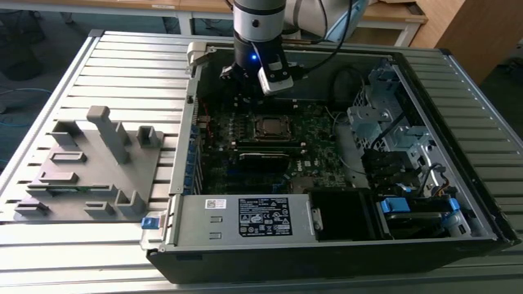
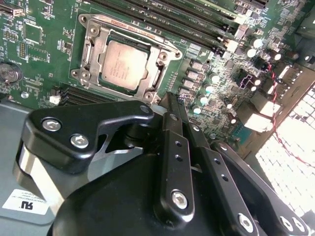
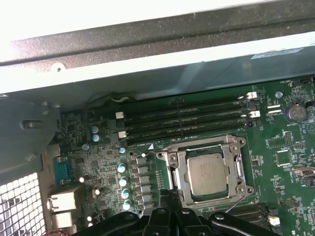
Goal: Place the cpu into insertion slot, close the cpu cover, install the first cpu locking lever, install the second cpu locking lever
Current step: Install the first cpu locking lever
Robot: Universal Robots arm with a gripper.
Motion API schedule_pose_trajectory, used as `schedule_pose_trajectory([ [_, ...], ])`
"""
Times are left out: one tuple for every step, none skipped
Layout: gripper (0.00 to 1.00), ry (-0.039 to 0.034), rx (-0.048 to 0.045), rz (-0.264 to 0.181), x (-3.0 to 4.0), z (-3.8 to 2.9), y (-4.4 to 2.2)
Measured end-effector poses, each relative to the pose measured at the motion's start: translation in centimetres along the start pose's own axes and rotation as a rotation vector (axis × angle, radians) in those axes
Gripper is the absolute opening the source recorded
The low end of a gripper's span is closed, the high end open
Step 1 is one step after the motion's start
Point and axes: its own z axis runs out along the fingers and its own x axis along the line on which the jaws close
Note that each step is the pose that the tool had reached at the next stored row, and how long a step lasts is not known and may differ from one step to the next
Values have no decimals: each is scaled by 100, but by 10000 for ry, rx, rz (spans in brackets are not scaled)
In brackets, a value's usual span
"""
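second wrist view: my pincer (image 2: 170, 98) is closed, its black fingers (image 2: 177, 147) pressed together with nothing between them. the tip is near a corner of the socket, and i cannot tell whether it touches the board. just past it the cpu (image 2: 124, 64) lies flat in the insertion slot (image 2: 101, 54), silver top up, and the cpu cover (image 2: 128, 33) lies down around it, framing it in its window. beyond run the long memory slots (image 2: 172, 14). in the exterior view i hang inside the open computer case (image 1: 327, 263), which lies on the slatted desk (image 1: 122, 55), with a grey fixture plate (image 1: 90, 171) at the exterior view's left.
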Motion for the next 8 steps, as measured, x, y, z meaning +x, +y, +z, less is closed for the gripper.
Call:
schedule_pose_trajectory([
  [10,0,0,0,0,-6,0],
  [10,-1,0,0,0,-13,0],
  [10,0,0,0,0,-18,1],
  [10,-1,-2,1,0,-19,1],
  [10,-1,-3,0,0,-19,1],
  [10,-2,-3,0,0,-19,1],
  [10,-1,-3,1,0,-20,1],
  [10,0,0,0,0,-21,1],
])
